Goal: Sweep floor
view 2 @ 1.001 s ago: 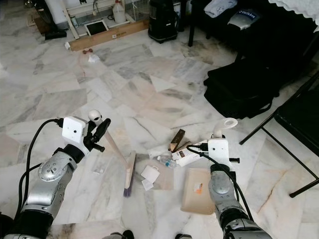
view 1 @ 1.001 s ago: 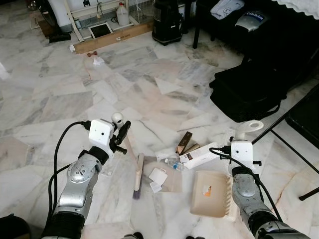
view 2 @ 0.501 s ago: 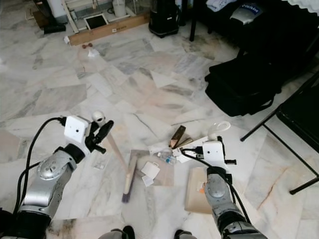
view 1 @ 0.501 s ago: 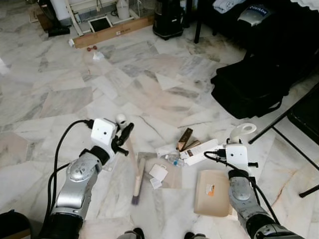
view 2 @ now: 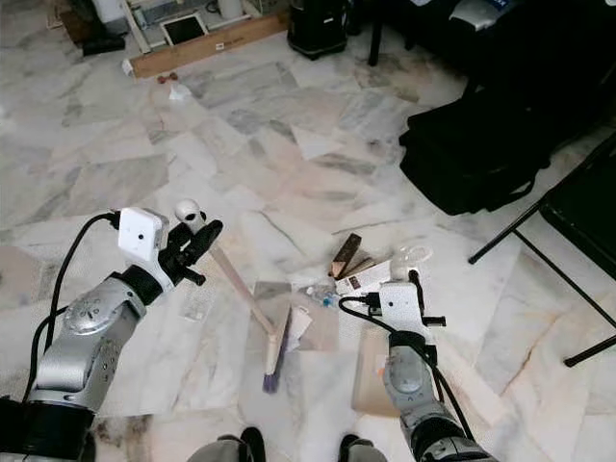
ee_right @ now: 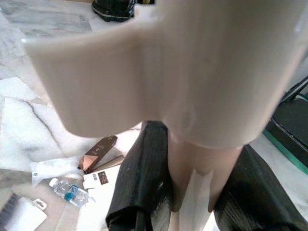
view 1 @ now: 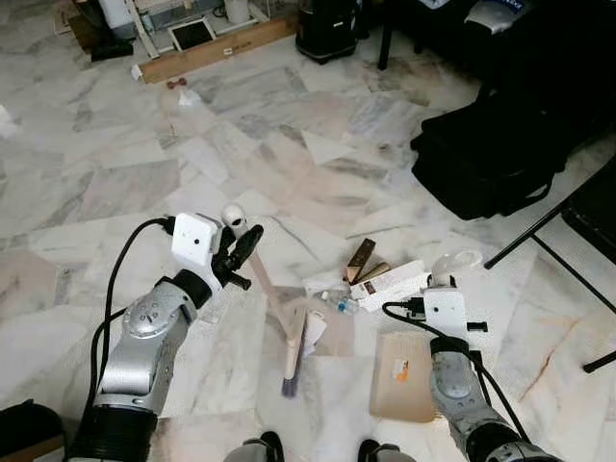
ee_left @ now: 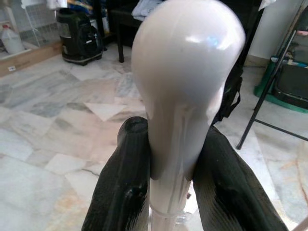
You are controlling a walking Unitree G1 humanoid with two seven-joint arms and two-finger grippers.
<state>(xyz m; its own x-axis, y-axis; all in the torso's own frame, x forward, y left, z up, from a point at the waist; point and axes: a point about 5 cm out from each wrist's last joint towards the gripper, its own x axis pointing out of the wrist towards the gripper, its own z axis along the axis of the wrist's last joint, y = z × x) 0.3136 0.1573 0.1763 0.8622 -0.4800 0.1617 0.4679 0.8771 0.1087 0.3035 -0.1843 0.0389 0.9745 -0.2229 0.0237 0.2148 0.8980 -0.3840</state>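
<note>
My left gripper (view 1: 241,243) is shut on the white knob end of the broom handle (ee_left: 185,91), black fingers (ee_left: 125,187) on either side. The handle slants down to the broom head (view 1: 294,354), which rests on the marble floor against a white paper (view 1: 317,327). My right gripper (view 1: 446,287) is shut on the upright handle (ee_right: 202,178) of the beige dustpan (view 1: 402,377), which lies flat on the floor to the right of the broom. Between them lies litter: a brown box (view 1: 359,260), a white carton (view 1: 390,284) and a small water bottle (view 1: 339,300).
A black bag (view 1: 491,154) sits on the floor to the right. The black legs of a folding chair (view 1: 549,226) cross the right edge. A black appliance (view 1: 327,29) and a long cardboard box (view 1: 217,48) stand at the back. My feet (view 1: 260,448) show at the bottom.
The broom head has swept right, from left of the white paper to against it, nearer the dustpan. The camera has tilted down slightly; the dustpan stays put.
</note>
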